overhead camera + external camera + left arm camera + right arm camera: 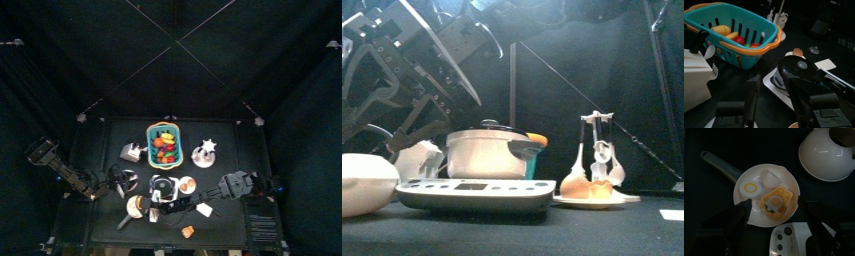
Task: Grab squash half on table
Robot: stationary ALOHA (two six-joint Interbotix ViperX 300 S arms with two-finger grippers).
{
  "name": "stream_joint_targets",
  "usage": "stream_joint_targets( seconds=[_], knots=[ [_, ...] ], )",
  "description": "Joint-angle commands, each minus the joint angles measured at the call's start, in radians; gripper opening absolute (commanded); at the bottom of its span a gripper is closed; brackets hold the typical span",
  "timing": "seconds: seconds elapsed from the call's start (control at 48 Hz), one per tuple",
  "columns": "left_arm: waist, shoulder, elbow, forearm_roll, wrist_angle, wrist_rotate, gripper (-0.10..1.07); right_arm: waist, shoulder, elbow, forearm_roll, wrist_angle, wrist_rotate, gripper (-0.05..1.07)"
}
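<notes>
The squash half (pixel 776 202) is yellow-orange with a pale centre. It lies in a white pan (pixel 784 184) with a grey handle, beside a round white piece with a yellow ring and a white piece (pixel 769 178). My right gripper (pixel 776 221) is open and empty, hovering just above the pan with a jaw on each side of the squash, not touching it. My left gripper (pixel 774 107) is open and empty, low over the table near a black-knobbed pot lid (pixel 801 67). In the top view the pan (pixel 138 207) sits front left of the middle.
A teal basket (pixel 747 47) with an orange rim holds toy food at the back. A white kettle (pixel 827 153) stands close to the pan. A scale carrying a pot (pixel 482 152) sits mid-table. A plate with an orange item (pixel 583 186) and a utensil rack (pixel 600 150) stand to the right.
</notes>
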Motion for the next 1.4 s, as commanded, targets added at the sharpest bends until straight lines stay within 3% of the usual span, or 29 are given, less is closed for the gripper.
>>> stream_joint_targets(
  seconds=[0.0,0.167,0.354,0.562,0.729,0.938,1.375],
  knots=[
    [0.002,-0.002,-0.008,0.006,-0.003,0.000,0.80,0.000,-0.098,0.002,0.003,0.014,-0.002,1.01],
    [0.002,-0.002,-0.009,0.011,0.012,0.002,0.80,0.054,-0.199,0.091,0.009,0.023,0.000,1.01],
    [0.002,-0.002,-0.006,0.021,0.051,0.002,0.80,0.150,-0.301,0.252,0.055,0.046,0.003,1.01],
    [0.002,-0.002,-0.006,0.064,0.107,0.008,0.80,0.337,-0.383,0.414,0.147,0.132,0.002,1.01],
    [0.002,-0.002,-0.006,0.152,0.164,0.003,0.80,0.469,-0.396,0.474,0.212,0.178,0.008,1.01],
    [0.002,-0.002,-0.009,0.186,0.183,0.000,0.80,0.477,-0.376,0.469,0.311,0.210,0.000,1.01],
    [0.005,-0.002,-0.006,0.184,0.195,0.000,0.80,0.460,-0.342,0.468,0.293,0.158,0.000,1.01]
  ],
)
